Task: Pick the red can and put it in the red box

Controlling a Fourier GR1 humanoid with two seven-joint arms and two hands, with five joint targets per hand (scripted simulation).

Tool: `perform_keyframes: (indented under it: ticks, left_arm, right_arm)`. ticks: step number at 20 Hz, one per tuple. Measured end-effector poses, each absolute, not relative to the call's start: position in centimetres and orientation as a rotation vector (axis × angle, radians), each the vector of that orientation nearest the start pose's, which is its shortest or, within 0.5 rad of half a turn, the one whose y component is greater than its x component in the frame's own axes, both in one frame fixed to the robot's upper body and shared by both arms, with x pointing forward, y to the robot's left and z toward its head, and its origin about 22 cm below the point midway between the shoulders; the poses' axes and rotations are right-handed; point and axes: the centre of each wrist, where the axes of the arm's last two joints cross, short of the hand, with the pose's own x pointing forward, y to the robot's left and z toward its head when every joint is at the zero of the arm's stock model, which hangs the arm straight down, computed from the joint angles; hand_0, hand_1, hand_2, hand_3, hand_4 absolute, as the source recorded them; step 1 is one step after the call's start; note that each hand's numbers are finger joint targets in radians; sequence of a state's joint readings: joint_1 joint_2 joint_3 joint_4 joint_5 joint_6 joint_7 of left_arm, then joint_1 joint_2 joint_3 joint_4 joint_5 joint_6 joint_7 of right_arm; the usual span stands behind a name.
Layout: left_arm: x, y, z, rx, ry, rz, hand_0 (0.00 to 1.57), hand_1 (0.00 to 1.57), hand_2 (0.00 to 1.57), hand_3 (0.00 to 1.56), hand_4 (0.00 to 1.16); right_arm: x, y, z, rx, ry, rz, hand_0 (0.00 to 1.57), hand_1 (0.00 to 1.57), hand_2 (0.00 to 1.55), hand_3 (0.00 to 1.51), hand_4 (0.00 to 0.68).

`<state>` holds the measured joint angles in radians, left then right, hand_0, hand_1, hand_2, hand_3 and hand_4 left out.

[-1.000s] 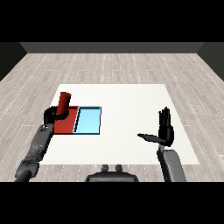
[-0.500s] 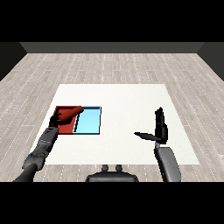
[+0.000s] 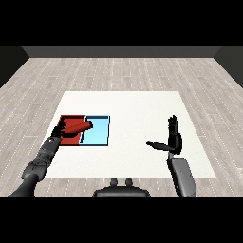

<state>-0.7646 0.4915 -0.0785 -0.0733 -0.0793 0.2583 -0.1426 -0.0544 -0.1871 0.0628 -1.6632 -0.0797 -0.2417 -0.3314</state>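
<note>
one white table point(image 3: 128, 104), grey plank floor point(image 3: 118, 71)

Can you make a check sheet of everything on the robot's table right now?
Surface: white table on a grey plank floor.
Job's things: red can lying tilted over the red tray, one end reaching the light blue tray beside it.
Clutter: nothing seen.
Hands: left hand at the red can, grip unclear; right hand open, raised, holding nothing.
Cables: nothing seen.
Surroundings: dark walls behind the floor.
</note>
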Motion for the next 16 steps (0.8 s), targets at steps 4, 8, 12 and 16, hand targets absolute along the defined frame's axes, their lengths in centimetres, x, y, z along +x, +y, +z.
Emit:
perform_keyframes:
  ticks: [4, 8, 12, 16]
  left_arm:
    - [34.3, 40.6, -2.6, 0.771, -1.012, -0.192, 0.00, 0.00, 0.00, 0.00, 0.00]
    - [35.4, 40.1, -1.3, 0.749, -1.266, -0.018, 0.00, 0.00, 0.00, 0.00, 0.00]
    - [37.6, 37.8, 0.5, 0.593, -1.607, 0.130, 0.00, 0.00, 0.00, 0.00, 0.00]
    - [39.6, 32.5, 1.3, 0.330, -1.879, 0.210, 0.00, 0.00, 0.00, 0.00, 0.00]
  right_arm:
    - [25.1, -24.7, 4.2, -0.192, -2.053, -0.025, 0.00, 0.00, 0.00, 0.00, 0.000]
    - [25.2, -25.0, 4.4, -0.163, -2.064, -0.041, 0.00, 0.00, 0.00, 0.00, 0.000]
    - [24.9, -24.9, 4.4, -0.107, -2.067, -0.049, 0.00, 0.00, 0.00, 0.00, 0.000]
    - [24.7, -24.4, 4.1, -0.013, -2.059, -0.039, 0.00, 0.00, 0.00, 0.00, 0.000]
